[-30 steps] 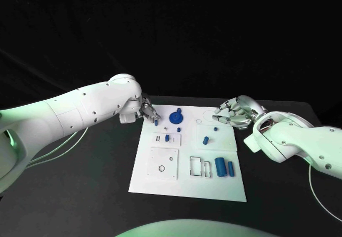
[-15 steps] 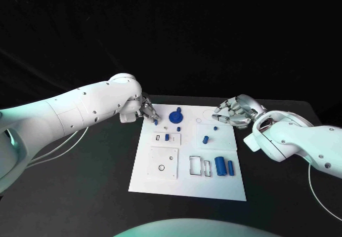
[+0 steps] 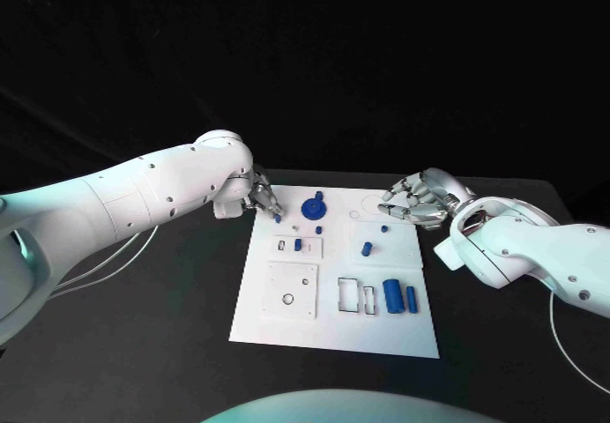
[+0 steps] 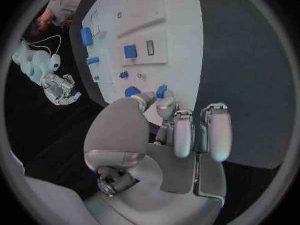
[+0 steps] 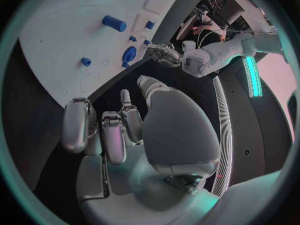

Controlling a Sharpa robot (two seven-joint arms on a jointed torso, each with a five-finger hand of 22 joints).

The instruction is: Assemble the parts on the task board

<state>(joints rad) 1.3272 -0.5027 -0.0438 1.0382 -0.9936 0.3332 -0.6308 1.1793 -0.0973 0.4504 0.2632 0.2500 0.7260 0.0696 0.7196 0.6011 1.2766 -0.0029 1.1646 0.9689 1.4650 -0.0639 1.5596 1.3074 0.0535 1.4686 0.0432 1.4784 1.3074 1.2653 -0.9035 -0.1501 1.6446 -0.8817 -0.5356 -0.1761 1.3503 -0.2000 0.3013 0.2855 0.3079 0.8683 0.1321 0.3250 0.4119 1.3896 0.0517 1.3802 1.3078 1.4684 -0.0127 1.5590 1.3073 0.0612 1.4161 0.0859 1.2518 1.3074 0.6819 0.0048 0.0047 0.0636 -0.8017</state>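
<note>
The white task board (image 3: pixel 333 324) lies in the middle of the black table. A blue round disc (image 3: pixel 314 209) sits near its far edge, small blue pegs (image 3: pixel 368 248) stand at mid-board, and two blue cylinders (image 3: pixel 400 298) lie nearer me. My left hand (image 3: pixel 261 197) hovers at the board's far left corner. It reaches for a small blue part (image 4: pixel 162 91) with thumb and a finger. My right hand (image 3: pixel 417 200) hangs over the far right corner with fingers (image 5: pixel 116 137) curled in on nothing.
Rectangular cut-outs (image 3: pixel 356 297) and a square plate with holes (image 3: pixel 293 286) occupy the near half of the board. Bare black table (image 3: pixel 166 308) lies on both sides of the board. Thin cables (image 3: pixel 108 257) trail under my left arm.
</note>
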